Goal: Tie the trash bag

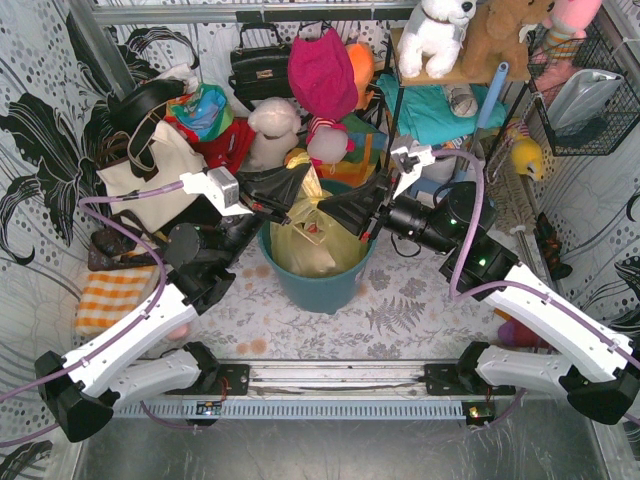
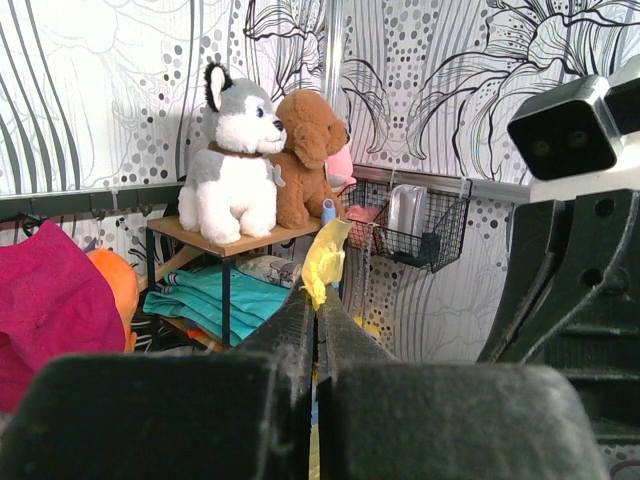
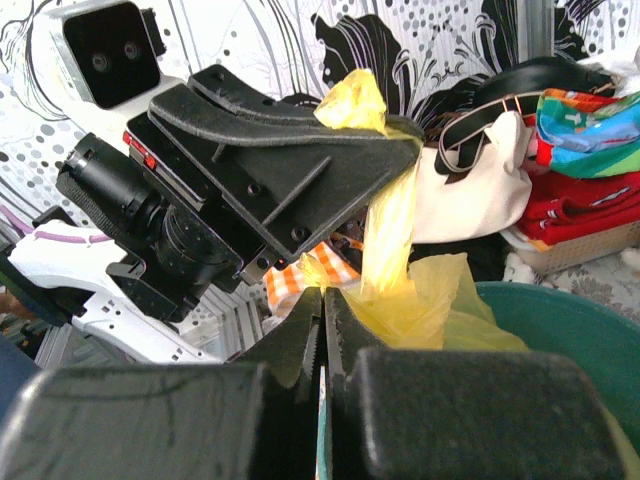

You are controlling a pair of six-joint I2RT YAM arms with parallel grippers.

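Right wrist view, nearest first. Your right gripper (image 3: 322, 305) is clenched, its jaws pressed together on a fold of the trash bag (image 3: 430, 295). The yellow film bunches just past its tips and to their right.

Directly ahead of it and higher, the left gripper (image 3: 400, 138) is also clamped on the bag. A twisted strand of film runs from its jaws almost straight down into the bunch at your right tips, and a small tuft pokes out above the jaws. The strand's long axis is near vertical. Both holds are on the same bag, close together, left above right.

Left wrist view agrees: jaws closed, with a yellow tuft standing up out of the tips. The right gripper's body is close on its right side.

Overhead, the two grippers meet nearly tip to tip. The bag's body hangs below both of them, inside the teal bin (image 1: 320, 290), with its mouth gathered upward. Neither arm is clearly nearer; both are at the bag.

Judgement: no knot is visible. The next move likely turns on carrying one held ear across the other. The left strand looks taut and upright and the right hold sits low at its foot, so you have little slack. The thin film could tear or slip from the jaws.

Beyond the grippers are a cream tote bag (image 1: 150, 175) and a plush husky (image 2: 235, 160) on a shelf.
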